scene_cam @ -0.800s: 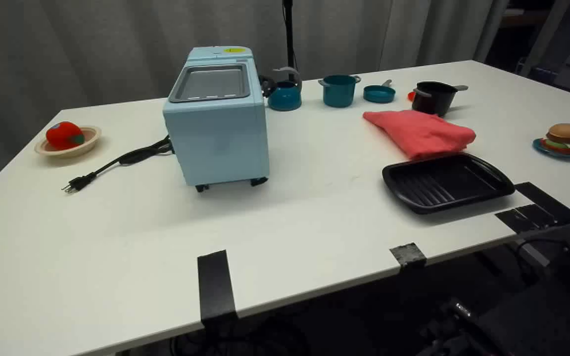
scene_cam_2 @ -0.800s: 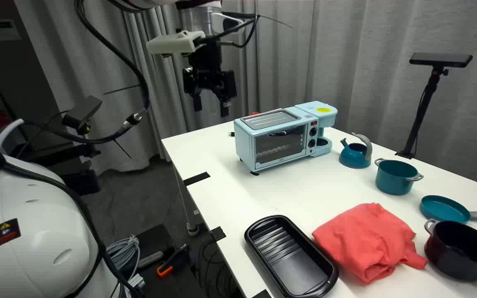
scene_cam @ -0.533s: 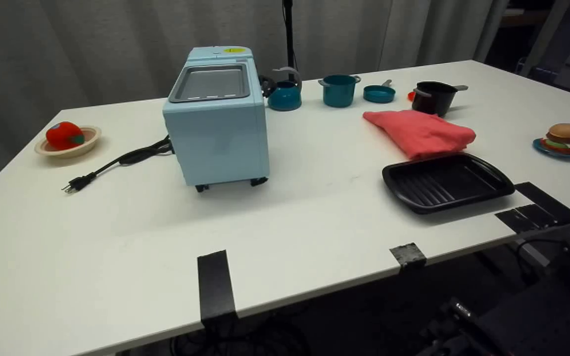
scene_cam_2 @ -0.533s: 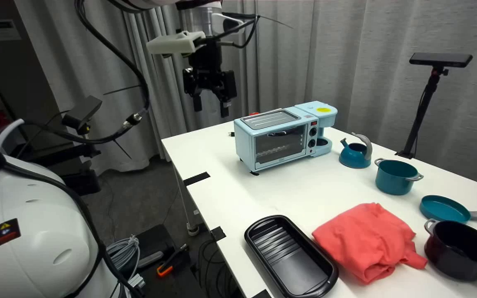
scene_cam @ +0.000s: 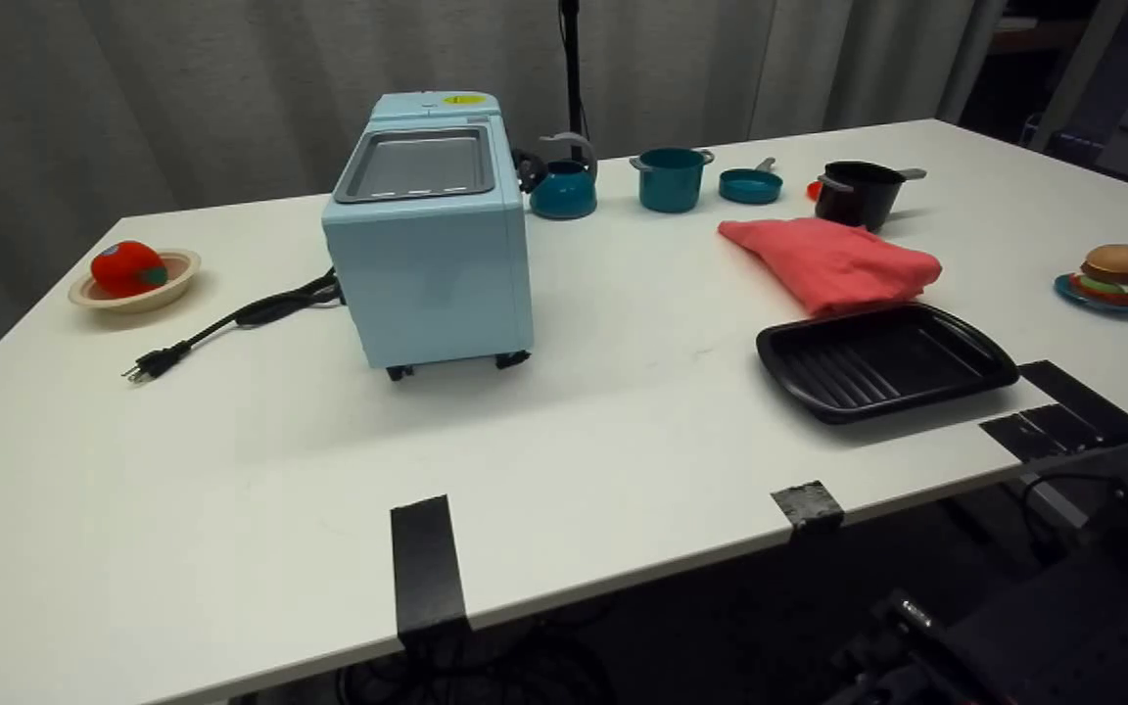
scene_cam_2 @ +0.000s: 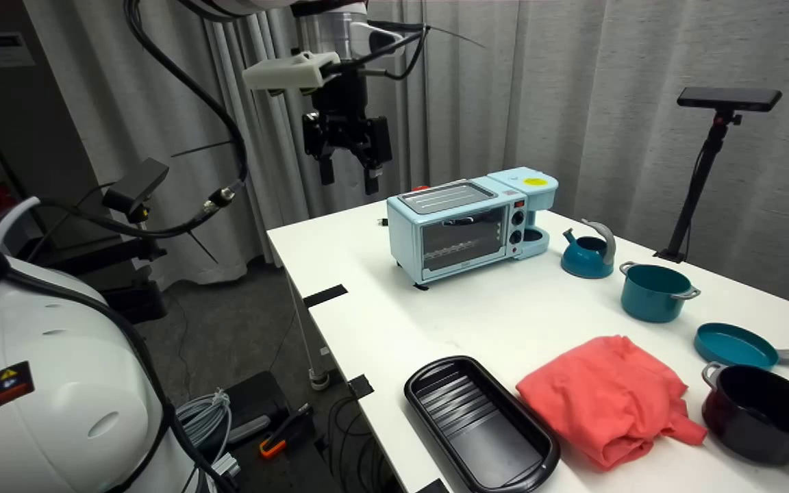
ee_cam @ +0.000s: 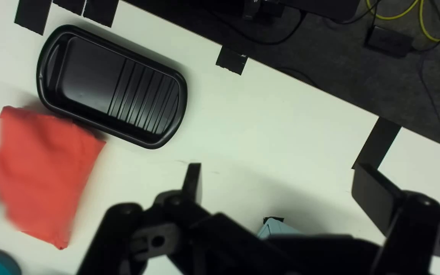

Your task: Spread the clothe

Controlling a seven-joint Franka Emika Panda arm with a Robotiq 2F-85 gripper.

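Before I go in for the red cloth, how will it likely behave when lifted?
The red cloth will likely be floppy, sagging below the grip, since it lies in soft folds. Its narrow end, pointing toward the dark pot, will probably trail. One edge lies beside the black tray, so dragging that way might nudge it.
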